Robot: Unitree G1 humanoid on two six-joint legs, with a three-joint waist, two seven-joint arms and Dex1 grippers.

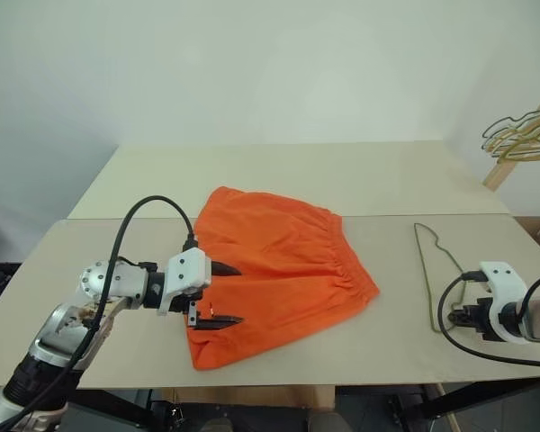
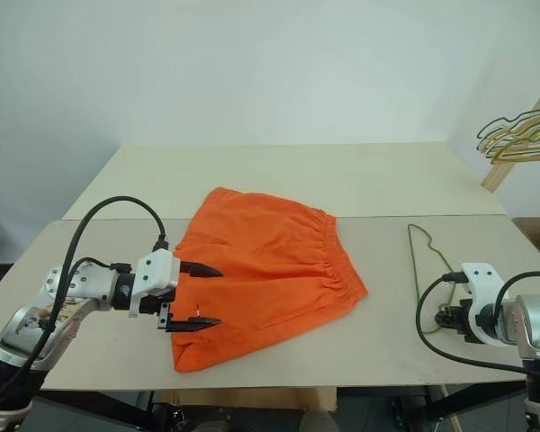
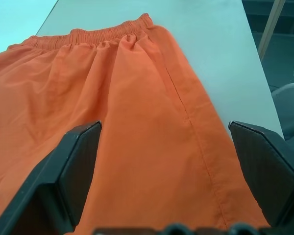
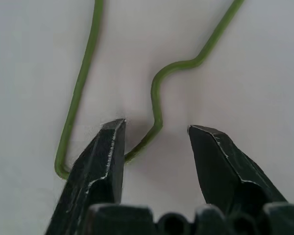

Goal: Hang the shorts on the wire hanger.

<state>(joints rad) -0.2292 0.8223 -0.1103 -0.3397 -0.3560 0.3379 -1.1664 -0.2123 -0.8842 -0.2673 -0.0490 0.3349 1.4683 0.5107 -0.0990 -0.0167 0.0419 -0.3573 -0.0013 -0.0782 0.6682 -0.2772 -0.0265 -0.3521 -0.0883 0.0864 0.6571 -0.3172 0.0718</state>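
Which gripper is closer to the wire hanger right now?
Right. The right gripper is down at the wire hanger, one finger at the wire by the shoulder notch. The left gripper is across the table, open over the shorts.

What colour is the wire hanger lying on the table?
The wire hanger is dull olive green; the right wrist view shows it best.

The left gripper (image 1: 223, 294) points toward the robot's right, its two black fingers (image 3: 81, 166) spread wide apart. The right gripper (image 4: 157, 134) points steeply downward, fingers parted with a moderate gap, the wrist bent sharply
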